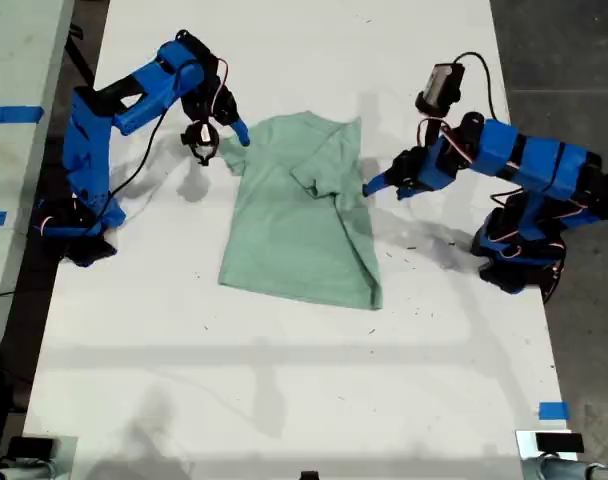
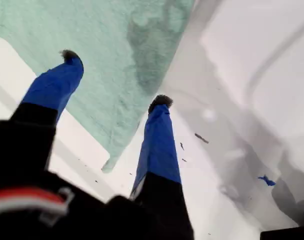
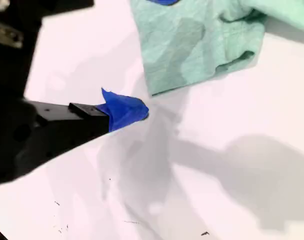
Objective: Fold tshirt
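Nearest the exterior camera, the white table (image 1: 284, 380) lies bare up to the hem (image 1: 299, 290) of the tshirt (image 1: 299, 220), which is spread flat mid-table with its neck end pointing away. The sleeve (image 1: 324, 165) on the exterior view's right lies turned in over the chest, so I judge the fold begun but far from done.

Farther back, an arm stands at each flank. My first gripper (image 2: 114, 77), on the exterior view's right, hangs with its jaws spread wide and nothing in them. One fingertip (image 2: 68, 56) is over the cloth and the other is at the cloth's edge. Across the shirt, my second gripper (image 1: 219, 140) is likewise parted and empty (one blue fingertip (image 3: 124, 111) sits over bare table just beside the shoulder corner).

The fabric looks light, limp and thin. It will likely sag, drag and crease rather than keep any shape, and a shallow pinch could slip off. The best hold seems to be on doubled edges: the shoulder corner for one arm and the folded side edge for the other, both lifted together.
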Available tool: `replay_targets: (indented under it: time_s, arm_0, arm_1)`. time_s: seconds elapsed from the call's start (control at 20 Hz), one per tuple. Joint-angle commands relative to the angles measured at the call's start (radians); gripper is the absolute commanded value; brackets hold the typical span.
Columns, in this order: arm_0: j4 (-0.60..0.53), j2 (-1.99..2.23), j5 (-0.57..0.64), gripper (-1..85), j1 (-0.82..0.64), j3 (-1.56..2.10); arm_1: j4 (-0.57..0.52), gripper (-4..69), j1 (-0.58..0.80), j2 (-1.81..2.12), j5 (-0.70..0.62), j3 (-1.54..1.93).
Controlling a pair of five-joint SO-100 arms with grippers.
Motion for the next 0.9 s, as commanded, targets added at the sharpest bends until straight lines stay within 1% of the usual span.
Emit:
replay_targets:
  time_s: [0.0,0.1,0.15,0.3,0.35,0.4,0.45,0.5,0.75,0.85]
  arm_0:
    - [-0.031,-0.038,-0.005,28.1,-0.015,-0.051]
    - [-0.072,-0.115,-0.002,26.3,-0.015,-0.057]
    - [-0.084,-0.161,0.005,23.7,-0.017,-0.074]
    - [-0.089,-0.245,0.002,18.3,-0.018,-0.120]
    - [-0.094,-0.250,0.000,14.1,-0.018,-0.120]
    - [-0.100,-0.253,-0.002,5.7,-0.018,-0.120]
    - [-0.104,-0.255,-0.002,1.5,-0.021,-0.120]
    - [-0.104,-0.255,-0.002,0.1,-0.023,-0.120]
    - [-0.091,-0.239,-0.012,0.1,-0.023,-0.118]
    - [-0.041,-0.175,-0.032,0.1,-0.015,-0.110]
  arm_1:
    - [-0.015,26.2,-0.025,0.055,0.017,0.000]
    - [-0.014,26.2,-0.038,0.075,0.029,0.015]
    - [-0.012,26.2,-0.043,0.092,0.037,0.028]
    - [-0.006,26.2,-0.049,0.155,0.052,0.080]
    - [-0.005,26.1,-0.049,0.179,0.055,0.098]
    - [-0.003,26.0,-0.049,0.201,0.058,0.115]
    - [-0.002,26.0,-0.049,0.219,0.060,0.127]
    - [0.000,25.9,-0.048,0.233,0.061,0.138]
    - [0.003,25.6,-0.041,0.267,0.066,0.166]
    - [0.003,25.4,-0.040,0.270,0.066,0.170]
